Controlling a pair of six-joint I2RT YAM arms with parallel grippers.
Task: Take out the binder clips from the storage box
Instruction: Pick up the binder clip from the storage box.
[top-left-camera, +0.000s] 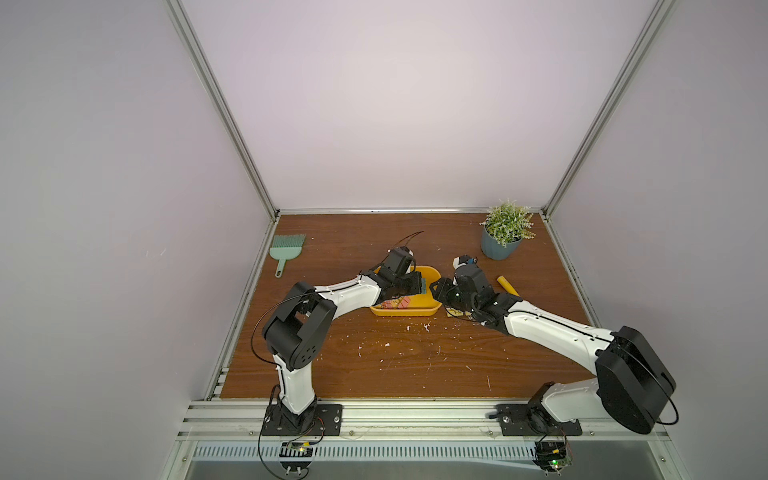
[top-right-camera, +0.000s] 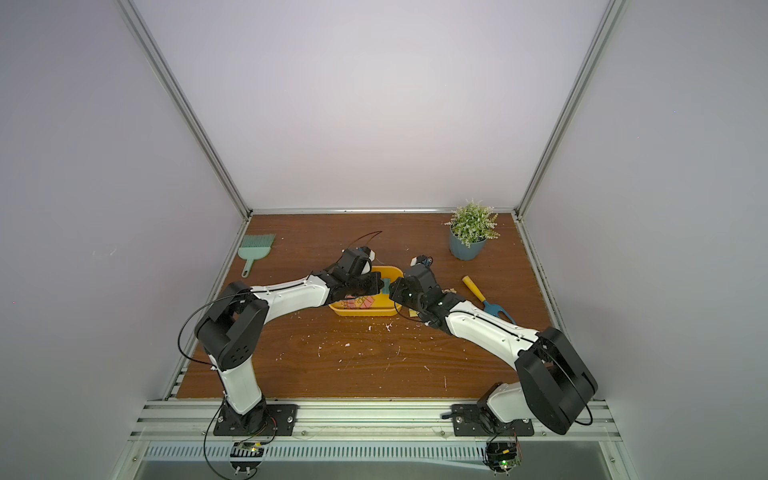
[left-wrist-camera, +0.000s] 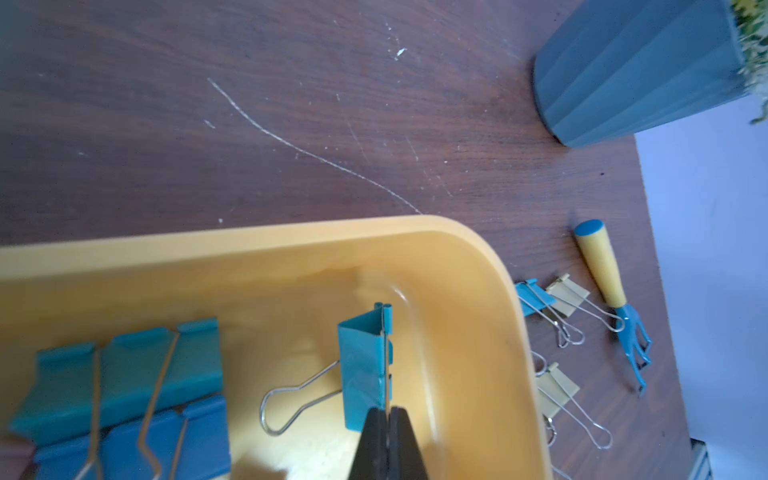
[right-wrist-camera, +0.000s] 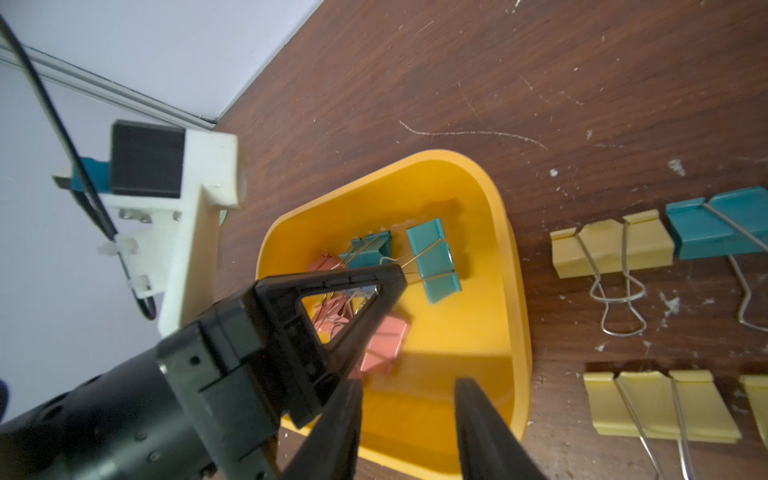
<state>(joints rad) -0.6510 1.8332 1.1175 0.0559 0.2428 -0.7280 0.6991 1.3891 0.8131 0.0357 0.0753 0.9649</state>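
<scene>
Left wrist view: left jaws pinch a teal folded-metal binder clip (left-wrist-camera: 361, 374) by its wire handle inside the bright yellow plastic storage box (left-wrist-camera: 249, 243); right jaws hang spread above. Yellow and teal clips (right-wrist-camera: 611, 249) already lie on the wooden bench (right-wrist-camera: 415, 83); pink and teal clips (right-wrist-camera: 382, 336) remain boxed.

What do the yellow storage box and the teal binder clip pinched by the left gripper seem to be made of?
Storage box: probably moulded plastic, smooth, slightly glossy; rounded corners, thick rim, soft highlights.
Teal binder clip: apparently thin folded sheet metal, painted satin teal; crisp folds, bare silvery wire handles.
</scene>
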